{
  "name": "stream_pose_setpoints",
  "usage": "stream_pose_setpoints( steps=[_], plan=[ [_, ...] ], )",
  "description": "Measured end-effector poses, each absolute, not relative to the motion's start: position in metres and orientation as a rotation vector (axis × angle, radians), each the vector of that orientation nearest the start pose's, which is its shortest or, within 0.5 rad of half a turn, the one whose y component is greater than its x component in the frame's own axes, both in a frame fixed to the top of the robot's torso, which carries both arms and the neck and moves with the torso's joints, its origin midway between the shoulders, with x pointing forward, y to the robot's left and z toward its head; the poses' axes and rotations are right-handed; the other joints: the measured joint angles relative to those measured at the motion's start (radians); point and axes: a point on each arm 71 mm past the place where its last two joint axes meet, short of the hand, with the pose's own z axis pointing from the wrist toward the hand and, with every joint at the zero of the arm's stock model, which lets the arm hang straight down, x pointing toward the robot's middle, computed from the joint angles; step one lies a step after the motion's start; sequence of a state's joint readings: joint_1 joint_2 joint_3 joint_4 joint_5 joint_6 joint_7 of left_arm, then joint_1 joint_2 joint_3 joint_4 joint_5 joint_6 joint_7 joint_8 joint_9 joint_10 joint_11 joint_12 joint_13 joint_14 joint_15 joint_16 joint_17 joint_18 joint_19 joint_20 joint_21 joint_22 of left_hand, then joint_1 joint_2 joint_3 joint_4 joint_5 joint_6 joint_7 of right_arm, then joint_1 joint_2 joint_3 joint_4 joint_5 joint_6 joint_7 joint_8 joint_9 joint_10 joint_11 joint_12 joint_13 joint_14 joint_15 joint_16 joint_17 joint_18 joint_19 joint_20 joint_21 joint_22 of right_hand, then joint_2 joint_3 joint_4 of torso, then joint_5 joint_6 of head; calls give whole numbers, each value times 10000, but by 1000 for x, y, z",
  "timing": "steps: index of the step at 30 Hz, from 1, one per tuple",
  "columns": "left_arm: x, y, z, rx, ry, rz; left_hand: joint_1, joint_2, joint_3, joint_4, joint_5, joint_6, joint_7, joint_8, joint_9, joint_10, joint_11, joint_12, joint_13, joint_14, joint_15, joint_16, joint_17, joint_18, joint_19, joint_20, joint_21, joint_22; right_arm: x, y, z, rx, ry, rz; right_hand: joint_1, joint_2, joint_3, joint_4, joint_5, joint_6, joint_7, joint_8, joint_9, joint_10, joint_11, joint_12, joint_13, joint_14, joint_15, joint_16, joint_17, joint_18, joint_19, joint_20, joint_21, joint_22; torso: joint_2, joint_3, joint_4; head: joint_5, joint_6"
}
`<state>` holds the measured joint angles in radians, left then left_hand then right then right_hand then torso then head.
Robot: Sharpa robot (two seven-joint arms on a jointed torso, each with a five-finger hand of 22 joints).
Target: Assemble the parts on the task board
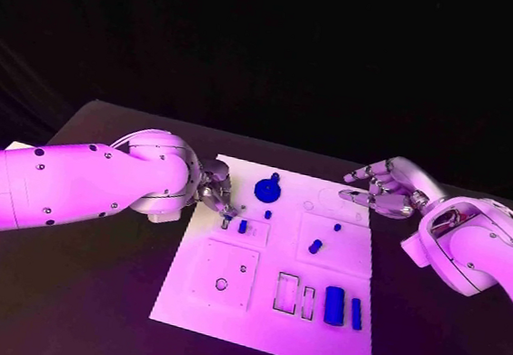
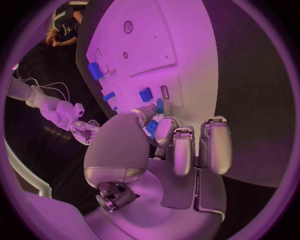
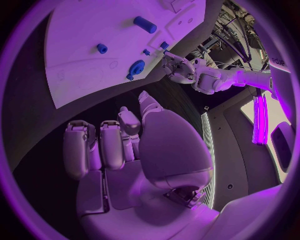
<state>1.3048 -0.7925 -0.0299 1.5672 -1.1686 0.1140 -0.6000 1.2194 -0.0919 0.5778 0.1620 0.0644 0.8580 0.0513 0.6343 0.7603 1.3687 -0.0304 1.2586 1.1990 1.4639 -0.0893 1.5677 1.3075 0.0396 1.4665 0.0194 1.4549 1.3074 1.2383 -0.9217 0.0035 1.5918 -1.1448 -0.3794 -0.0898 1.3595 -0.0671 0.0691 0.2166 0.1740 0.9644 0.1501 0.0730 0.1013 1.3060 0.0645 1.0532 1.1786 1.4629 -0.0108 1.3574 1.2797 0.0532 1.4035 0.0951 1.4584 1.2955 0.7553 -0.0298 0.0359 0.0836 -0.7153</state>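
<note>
- Nearest the head camera, the white task board [image 1: 263, 320] is seen on the black table [image 1: 79, 296], with two blue bars [image 1: 343, 307] lying flat beside empty slots at its near right part.
- At the board's left edge, the left hand [image 1: 212, 191] is lowered with its fingertips [image 2: 164, 131] curled around a small blue peg [image 1: 242, 226]; in the left wrist view blue shows between thumb and fingers, but whether the peg is truly pinched cannot be told.
- Beyond the board's far right corner, the right hand [image 1: 384, 189] is held with its fingers [image 3: 103, 145] loosely curled, apart from the board and holding nothing.
- A round blue disc with a handle [image 1: 267, 188] lies toward the board's far edge, just beside the left fingertips; another small blue peg [image 1: 316, 246] stands near the board's middle.
- The step in hand is judged to be seating the peg by the left hand: the peg should be kept upright, lined up over its hole and pressed straight down, with the disc left undisturbed.
</note>
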Motion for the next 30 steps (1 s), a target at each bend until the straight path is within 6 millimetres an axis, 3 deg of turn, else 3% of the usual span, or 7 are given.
stream_pose_setpoints(
  steps=[30],
  plan=[
    [487,186,-177,-212,22411,-3126,-168,-160,213,-187,3,89,-10,64,-26,71,1,0,50,0,0,0,-2,0,0,0,0,0,487,-225,-146,1760,16209,7914,0,0,0,0,0,0,0,0,6,0,0,0,0,0,0,1,0,0,0,0,0,0,-12,7,-1,69,-95]
  ],
)
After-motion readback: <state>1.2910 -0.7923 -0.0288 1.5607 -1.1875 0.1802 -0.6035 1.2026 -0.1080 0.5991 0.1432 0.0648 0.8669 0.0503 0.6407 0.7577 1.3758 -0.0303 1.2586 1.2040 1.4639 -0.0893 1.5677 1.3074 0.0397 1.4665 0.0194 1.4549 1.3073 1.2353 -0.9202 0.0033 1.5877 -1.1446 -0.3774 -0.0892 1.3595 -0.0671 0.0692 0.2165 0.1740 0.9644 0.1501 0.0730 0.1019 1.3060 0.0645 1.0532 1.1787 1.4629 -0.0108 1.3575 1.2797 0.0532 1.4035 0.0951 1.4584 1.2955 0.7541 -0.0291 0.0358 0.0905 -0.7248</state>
